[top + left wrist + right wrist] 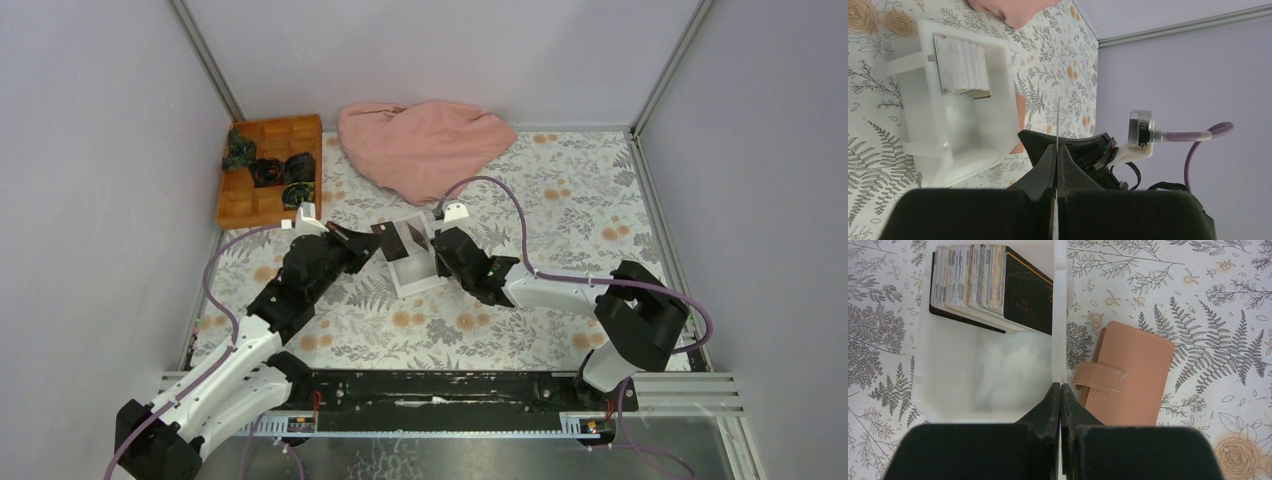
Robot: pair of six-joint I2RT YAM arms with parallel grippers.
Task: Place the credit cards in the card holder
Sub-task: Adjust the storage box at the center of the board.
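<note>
**Top view:** Above the white tray [415, 285] in the middle of the table, the left gripper [375, 237] alone has one dark credit card [405, 240], held raised and tilted. If that gripper lets go too soon, the card could drop back into the tray. The right arm hides the card holder [1133, 375] in this view.

**Left wrist:** The jaws are pinched on the card, which shows edge-on as a hairline, so its face cannot be read. So thin a grip on slick plastic could let the card swivel. The stack of cards [962, 62] stands at one end of the tray, and a sliver of the holder shows past the tray wall.

**Right wrist:** The jaws are pressed together, apart from the card. The holder lies on the table just beside the tray's side wall with its strap fastened. That strap would likely block any insertion until the holder is opened.
</note>
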